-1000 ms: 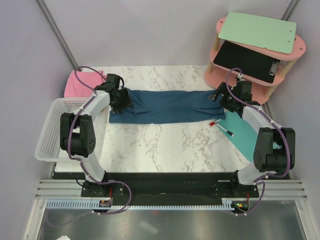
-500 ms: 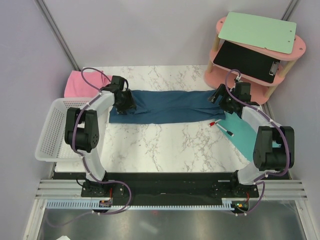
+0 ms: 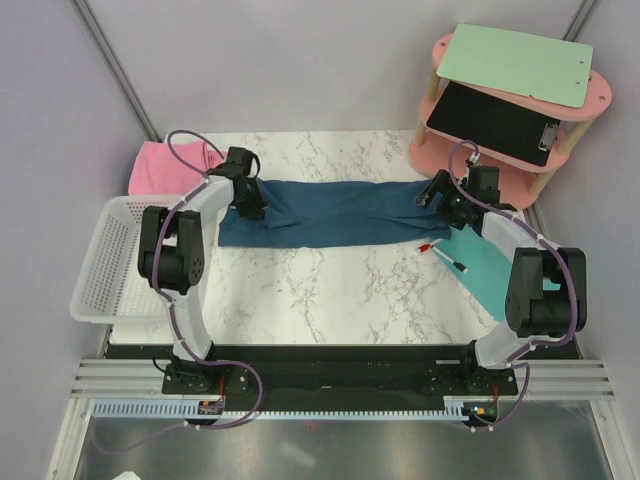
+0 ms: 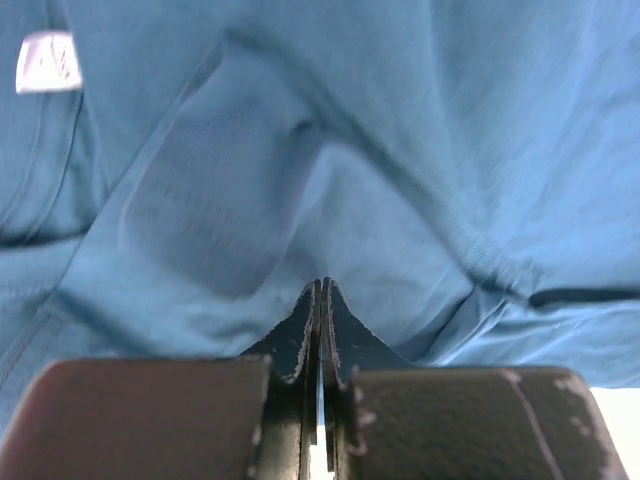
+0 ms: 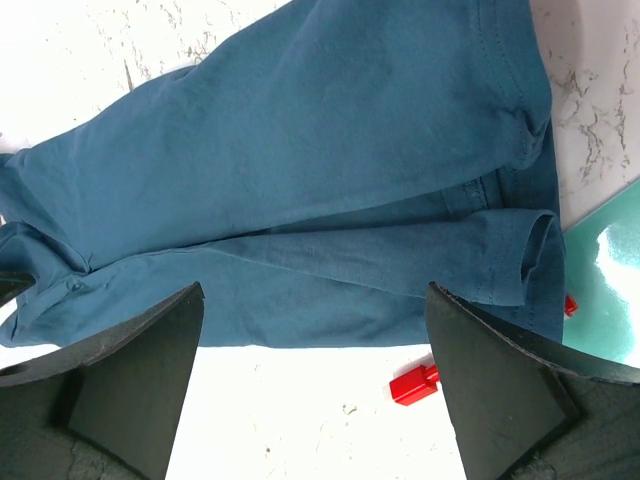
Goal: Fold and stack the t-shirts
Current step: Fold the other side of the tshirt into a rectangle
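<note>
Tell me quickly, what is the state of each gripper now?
Left gripper: closed, holding nothing.
Right gripper: open, holding nothing.

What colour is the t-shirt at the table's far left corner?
Plain light pink t-shirt; the top external view shows it best.

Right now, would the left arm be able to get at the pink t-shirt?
Probably yes: the left gripper is shut but empty, above the teal-blue t-shirt. The pink t-shirt lies uncovered close beside it, further left, with nothing standing between them.
</note>
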Tool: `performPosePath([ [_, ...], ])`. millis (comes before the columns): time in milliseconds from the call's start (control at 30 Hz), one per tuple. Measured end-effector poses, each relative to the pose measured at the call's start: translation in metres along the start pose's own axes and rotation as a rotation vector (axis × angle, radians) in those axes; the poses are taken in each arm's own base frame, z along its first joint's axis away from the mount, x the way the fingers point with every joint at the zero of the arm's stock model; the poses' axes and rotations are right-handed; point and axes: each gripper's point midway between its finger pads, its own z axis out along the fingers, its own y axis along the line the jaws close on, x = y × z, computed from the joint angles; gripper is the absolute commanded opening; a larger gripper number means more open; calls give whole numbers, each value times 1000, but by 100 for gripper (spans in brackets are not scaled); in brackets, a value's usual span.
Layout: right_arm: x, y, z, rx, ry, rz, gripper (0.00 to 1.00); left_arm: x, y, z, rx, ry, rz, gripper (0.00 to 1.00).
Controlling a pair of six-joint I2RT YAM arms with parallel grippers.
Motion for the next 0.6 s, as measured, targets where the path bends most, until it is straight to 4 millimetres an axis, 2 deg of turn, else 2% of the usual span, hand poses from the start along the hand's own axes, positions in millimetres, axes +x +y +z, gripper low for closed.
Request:
performPosePath([
  [300, 3, -3, 4, 6, 12, 4, 98, -22, -13, -2, 29, -50, 2, 2],
  [367, 5, -5, 5, 10, 19, 6, 98, -29, -17, -5, 41, -65, 4, 6],
  [467, 9, -7, 6, 14, 27, 9, 98, -34, -22, -9, 60, -81, 11, 32],
  [500, 10, -8, 6, 15, 30, 10, 98, -35, -23, -11, 66, -83, 17, 53],
  [533, 11, -8, 6, 16, 32, 11, 98, -35, -24, -14, 74, -83, 25, 59],
  [600, 12, -9, 6, 16, 35, 12, 98, -35, -25, -21, 81, -89, 47, 63],
])
